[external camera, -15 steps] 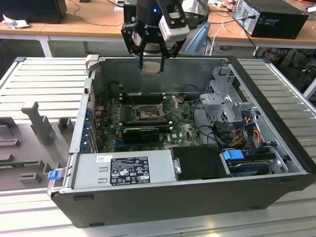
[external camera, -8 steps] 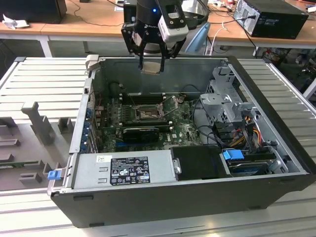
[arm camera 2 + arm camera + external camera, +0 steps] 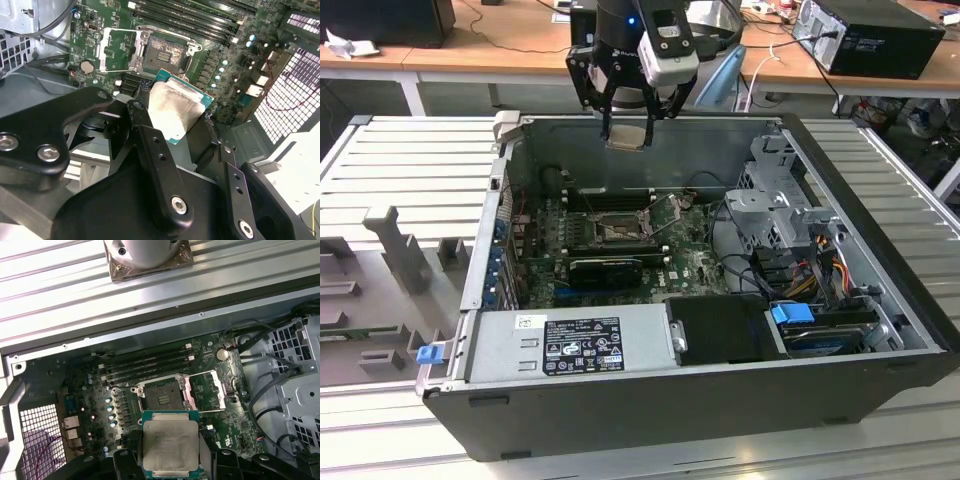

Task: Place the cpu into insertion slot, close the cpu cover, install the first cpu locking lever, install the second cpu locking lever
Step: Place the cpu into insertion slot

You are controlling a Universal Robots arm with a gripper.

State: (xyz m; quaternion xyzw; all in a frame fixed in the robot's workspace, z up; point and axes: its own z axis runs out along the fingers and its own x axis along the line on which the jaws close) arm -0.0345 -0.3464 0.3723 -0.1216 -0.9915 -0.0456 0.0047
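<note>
Gripper point(image 3: 625, 128) is seen at 12 o'clock in the exterior view, hung over the far wall of the open computer case point(image 3: 620, 405). Fingers are closed partway, clamped on two opposite edges of the cpu point(image 3: 626, 138), which is held flat with its silver top point(image 3: 170, 442) up, clear of the motherboard point(image 3: 692, 265). The insertion slot point(image 3: 618, 229) is seen at 6 o'clock from the gripper in the exterior view, near the board's middle, well apart from the chip. The slot point(image 3: 162, 395) is bare and its contact field is exposed. The cpu cover point(image 3: 205, 390) is swung open and laid at the slot's 3 o'clock side in the exterior view. Memory slots point(image 3: 150, 362) are seen just beside the socket. The power supply point(image 3: 570, 345) is seen at 6 o'clock in the case.
</note>
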